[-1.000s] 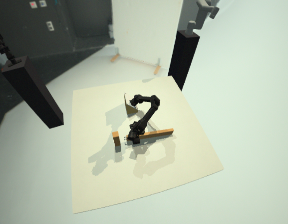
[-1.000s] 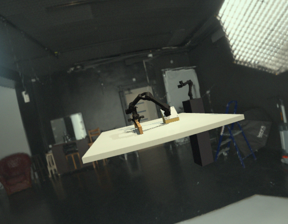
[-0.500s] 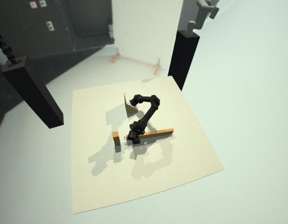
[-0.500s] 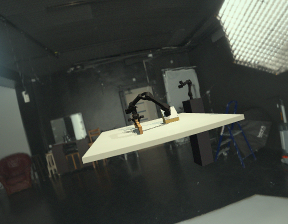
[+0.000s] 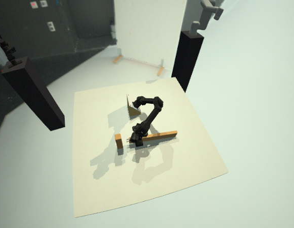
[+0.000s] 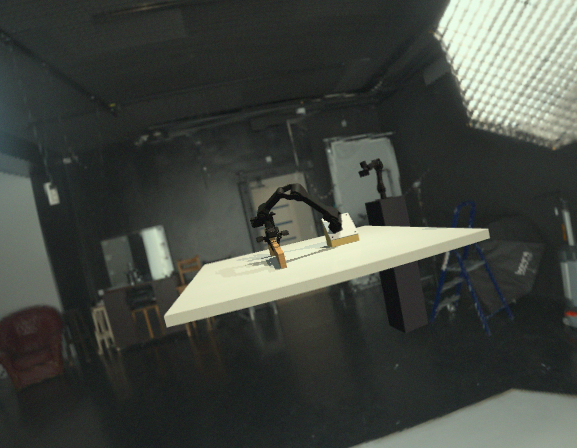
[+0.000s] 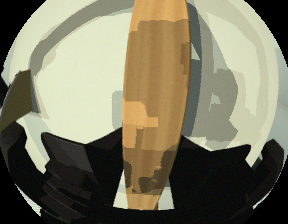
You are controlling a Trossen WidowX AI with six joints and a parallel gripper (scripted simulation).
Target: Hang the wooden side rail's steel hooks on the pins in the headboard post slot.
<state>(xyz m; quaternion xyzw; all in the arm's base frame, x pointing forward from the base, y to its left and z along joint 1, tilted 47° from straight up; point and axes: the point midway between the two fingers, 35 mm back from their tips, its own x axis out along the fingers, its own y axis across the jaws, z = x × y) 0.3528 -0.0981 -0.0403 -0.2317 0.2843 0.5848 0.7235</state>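
Top | cream table (image 5: 97, 183) on pale floor (image 5: 249, 102) | jaws pinching wooden rail (image 5: 163, 135) near post (image 5: 118, 140)

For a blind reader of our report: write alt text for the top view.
A black robot arm's gripper is shut on the hooked end of a wooden side rail lying on a cream table. The rail's steel hooks point at a short wooden headboard post but stop just short of it. Two dark pillars topped with robot arms flank the table.
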